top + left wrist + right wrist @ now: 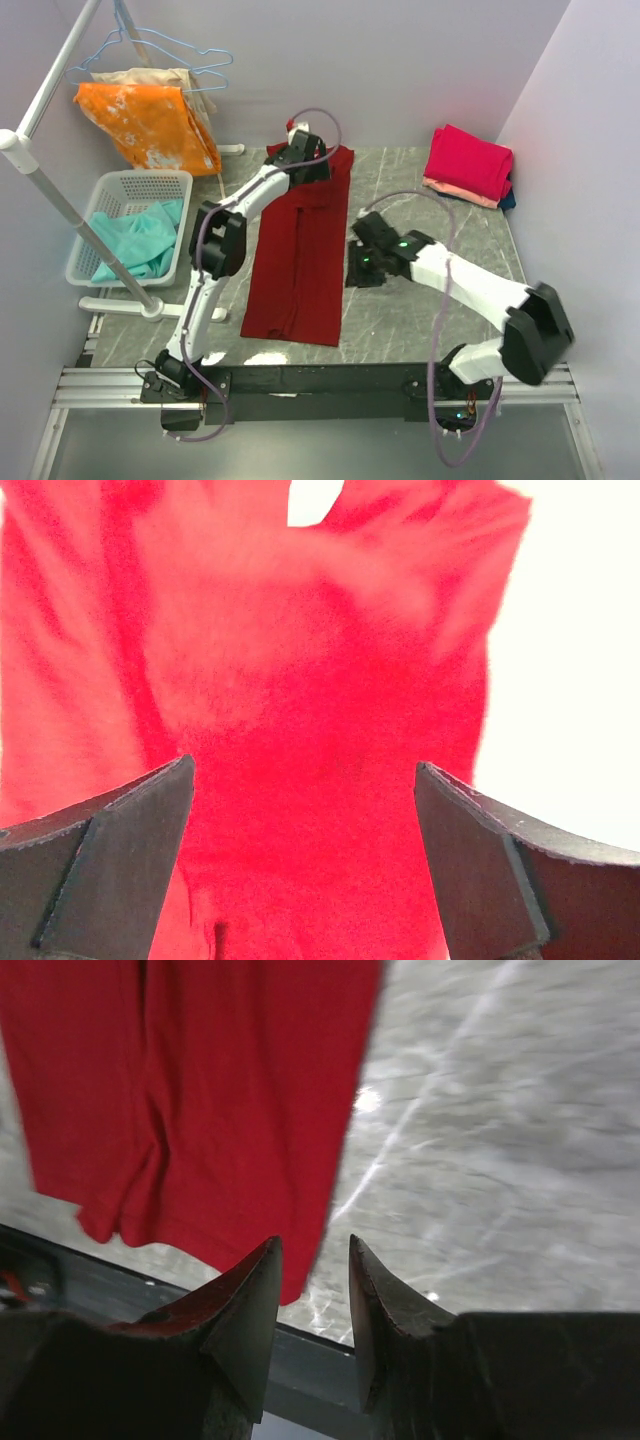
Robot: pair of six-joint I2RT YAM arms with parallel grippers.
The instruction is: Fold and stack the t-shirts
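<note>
A maroon t-shirt (pixel 300 250) lies on the grey table as a long strip folded lengthwise, running from the far middle to near the front edge. My left gripper (pixel 310 160) hovers over its far end. In the left wrist view the left gripper (pixel 300 765) has its jaws wide open, with red cloth (pixel 320 680) below and nothing held. My right gripper (pixel 362 270) sits just right of the strip's right edge. In the right wrist view it (pixel 312 1242) is empty with a narrow gap between the jaws, and the shirt's lower end (pixel 200 1100) lies ahead to the left.
A stack of folded shirts (pixel 468 162), bright pink over peach and dark blue, sits at the back right. A white basket (pixel 110 195) holding a teal shirt (pixel 140 245) stands at the left. An orange cloth (pixel 150 125) hangs on a rack behind it.
</note>
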